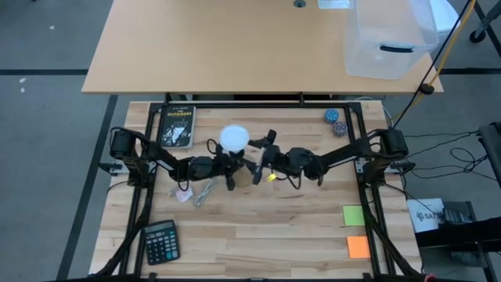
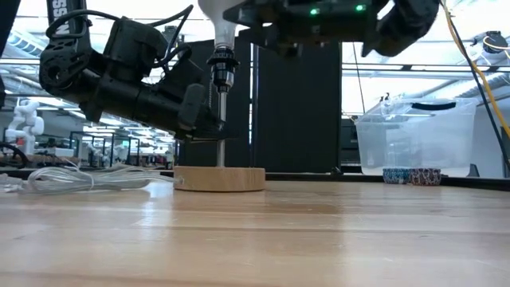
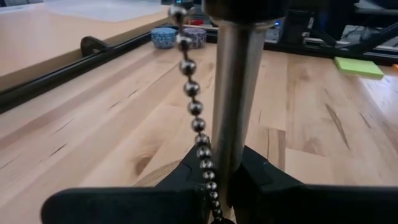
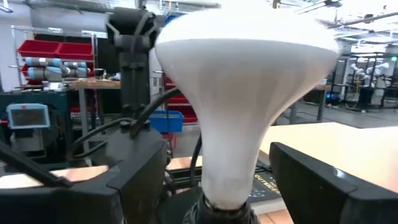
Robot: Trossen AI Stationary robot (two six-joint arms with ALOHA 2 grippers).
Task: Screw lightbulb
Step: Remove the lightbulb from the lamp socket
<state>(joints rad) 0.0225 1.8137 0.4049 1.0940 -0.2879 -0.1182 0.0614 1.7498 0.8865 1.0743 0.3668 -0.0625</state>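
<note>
A: Lightbulb (image 4: 245, 99) status?
B: Upright in the socket atop the lamp pole (image 3: 233, 106), axis vertical. My right gripper (image 4: 205, 180) has fingers apart, one each side of its smooth white neck.
A: Left?
B: Left gripper (image 3: 221, 199) clamped on the metal pole, bead chain (image 3: 194, 106) alongside; wood base (image 2: 219, 178) on desk (image 2: 319, 231).

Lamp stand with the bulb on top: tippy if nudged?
Probably top-heavy: the lamp stand is a thin rod on a small wooden disc, with the lightbulb up top inside the open right claw. The left claw gripping the rod likely steadies it. Rod looks stiff; the bead chain would likely swing.
</note>
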